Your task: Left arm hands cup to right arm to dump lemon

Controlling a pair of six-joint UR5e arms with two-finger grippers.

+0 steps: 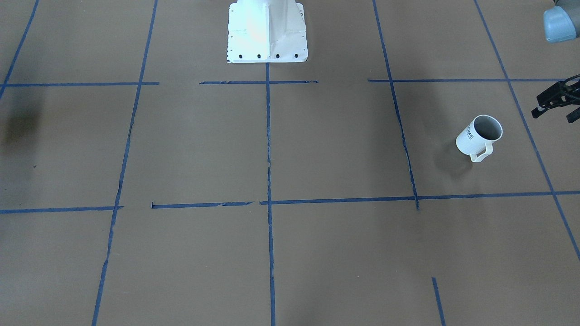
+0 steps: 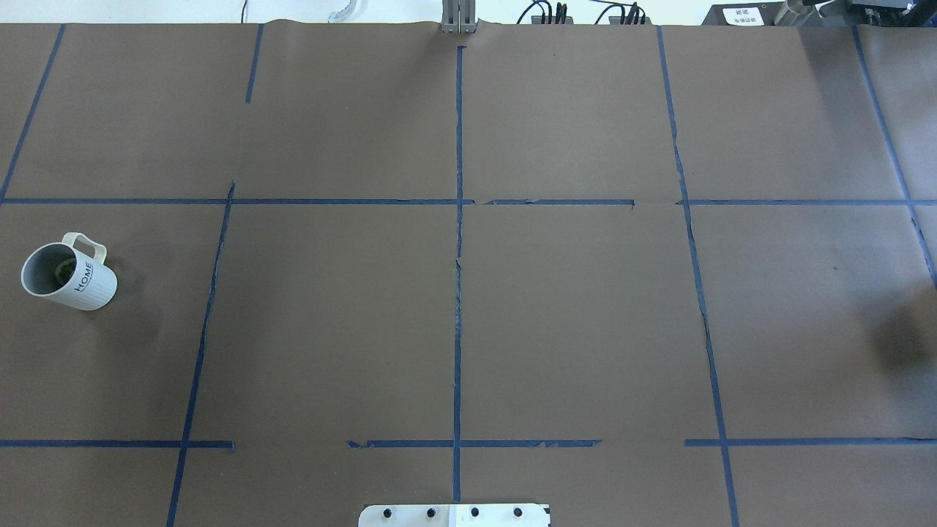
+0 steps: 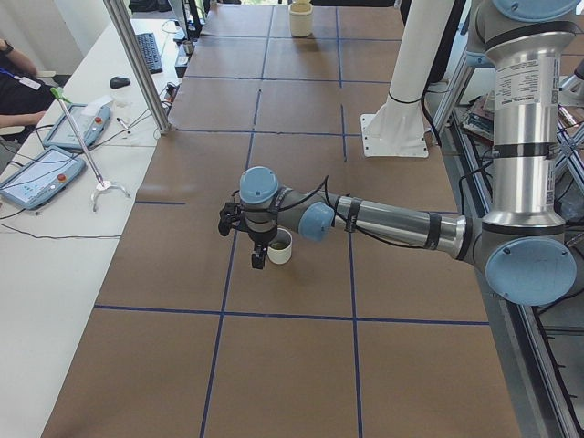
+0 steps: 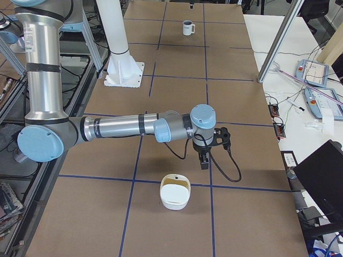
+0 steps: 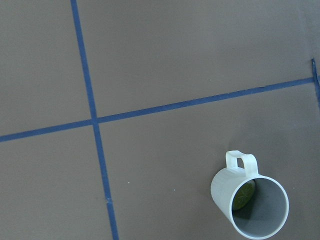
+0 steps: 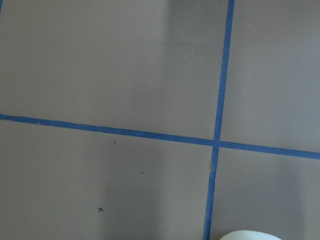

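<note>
The white "HOME" cup (image 1: 480, 136) stands upright on the brown table, far over on my left side, with its handle toward the operators. It also shows in the overhead view (image 2: 69, 276) and the left side view (image 3: 280, 246). A yellow-green lemon slice (image 5: 243, 194) lies inside it. My left gripper (image 1: 555, 113), black and skeletal, hovers beside the cup, open and empty. In the left side view the left gripper (image 3: 252, 248) is just next to the cup. My right gripper (image 4: 204, 160) shows only in the right side view, and it is open.
A white bowl (image 4: 174, 191) sits on the table near the right gripper; its rim shows in the right wrist view (image 6: 245, 235). The white robot base (image 1: 267, 31) stands at the table's middle. Blue tape lines cross the table. Tablets and cables lie on the operators' side table (image 3: 55, 164).
</note>
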